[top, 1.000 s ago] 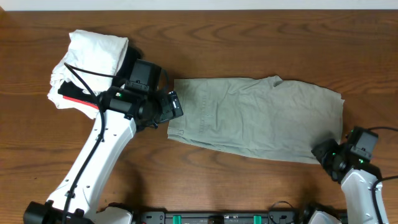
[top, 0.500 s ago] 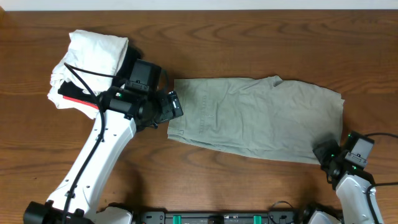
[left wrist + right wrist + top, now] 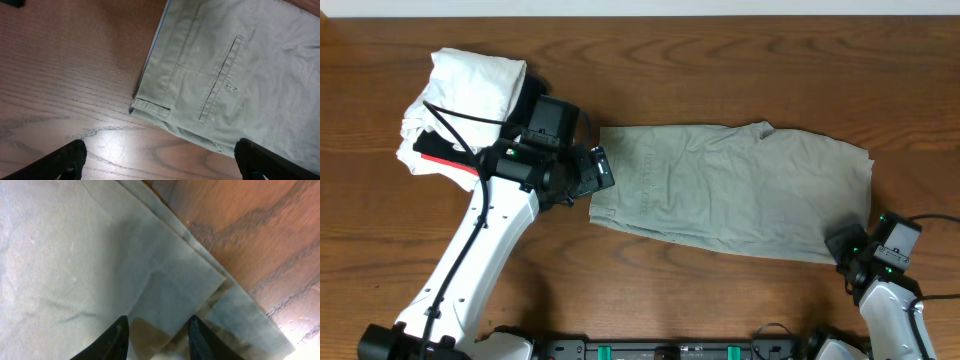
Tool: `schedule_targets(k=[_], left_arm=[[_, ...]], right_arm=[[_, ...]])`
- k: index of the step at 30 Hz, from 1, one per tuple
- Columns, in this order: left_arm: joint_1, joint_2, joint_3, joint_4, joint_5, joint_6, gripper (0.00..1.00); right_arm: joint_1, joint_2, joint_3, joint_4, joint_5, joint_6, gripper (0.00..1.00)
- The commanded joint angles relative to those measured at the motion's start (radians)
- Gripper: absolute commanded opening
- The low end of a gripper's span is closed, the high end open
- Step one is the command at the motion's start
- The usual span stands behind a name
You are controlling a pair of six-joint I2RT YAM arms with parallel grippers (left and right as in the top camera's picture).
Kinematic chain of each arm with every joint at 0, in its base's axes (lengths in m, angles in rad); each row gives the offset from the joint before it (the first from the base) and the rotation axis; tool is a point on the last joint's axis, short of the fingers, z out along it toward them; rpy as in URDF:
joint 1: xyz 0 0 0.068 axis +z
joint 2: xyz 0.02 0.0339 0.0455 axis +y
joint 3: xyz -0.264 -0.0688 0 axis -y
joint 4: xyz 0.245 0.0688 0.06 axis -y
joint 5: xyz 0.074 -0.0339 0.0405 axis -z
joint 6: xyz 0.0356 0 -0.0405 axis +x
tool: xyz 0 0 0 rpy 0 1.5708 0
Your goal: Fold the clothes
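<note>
Olive shorts point(image 3: 730, 190) lie flat mid-surface point(image 3: 720, 60), waistband to the left. Left pincer point(image 3: 602, 168) sits just off the waistband corner, fingers point(image 3: 70, 156) spread wide, holding nothing. Right pincer point(image 3: 159, 332) is over the lower right hem corner, tips apart, not clamped. White clothes pile point(image 3: 465, 95) at far left.

My left arm point(image 3: 480, 240) reaches in from the near edge of the table, and the left gripper point(image 3: 160, 160) is spread wide. My right gripper point(image 3: 159, 332) points steeply down, fingers point(image 3: 117, 335) only narrowly parted.
</note>
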Motion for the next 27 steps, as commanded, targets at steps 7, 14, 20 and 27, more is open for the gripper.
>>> schedule_targets(k=[7, 14, 20, 27], left_arm=[[0.004, 0.003, 0.003, 0.0, 0.002, -0.001, 0.96], [0.004, 0.003, 0.003, 0.003, 0.002, -0.001, 0.96], [0.004, 0.003, 0.003, 0.003, 0.002, -0.001, 0.96], [0.004, 0.003, 0.003, 0.013, 0.002, 0.014, 0.93]], right_arm=[[-0.011, 0.012, -0.008, 0.032, 0.029, 0.017, 0.36], [-0.011, 0.026, -0.013, 0.06, 0.021, 0.062, 0.47], [-0.011, 0.043, -0.013, 0.076, 0.008, 0.08, 0.36], [-0.01, 0.039, -0.012, 0.104, -0.012, 0.01, 0.07]])
